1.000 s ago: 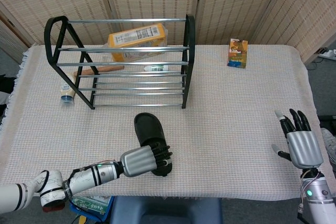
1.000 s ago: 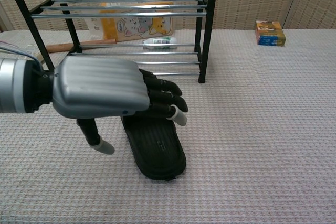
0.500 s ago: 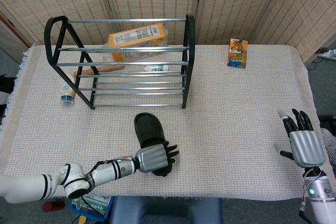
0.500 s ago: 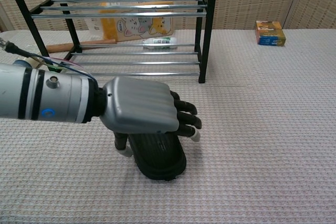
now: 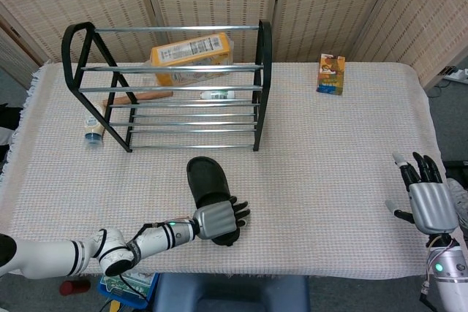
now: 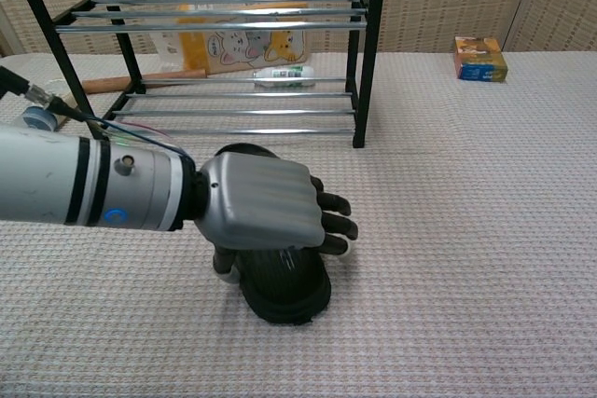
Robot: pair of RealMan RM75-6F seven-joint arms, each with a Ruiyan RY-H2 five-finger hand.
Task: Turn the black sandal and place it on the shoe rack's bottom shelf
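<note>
The black sandal (image 5: 202, 176) (image 6: 284, 288) lies flat on the cloth in front of the shoe rack (image 5: 183, 118) (image 6: 242, 114). Its length runs from the rack towards the table's near edge. My left hand (image 5: 216, 220) (image 6: 261, 204) lies palm down on the sandal's near half. The thumb hangs against the sandal's left side and the fingers (image 6: 334, 226) reach out past its right edge, not wrapped under it. My right hand (image 5: 427, 204) hovers at the table's right edge, fingers apart and pointing away, holding nothing. It shows only in the head view.
A yellow box (image 5: 191, 56) leans on the rack's upper bars. A wooden stick (image 5: 142, 96) and a small bottle (image 5: 217, 95) lie behind the lower shelf. A small can (image 5: 92, 134) sits left of the rack. A colourful carton (image 5: 331, 73) stands at the back right.
My left hand has sunk onto the sandal and slid to the right across it. The sandal has not moved. My right hand has drifted slightly towards the near right.
</note>
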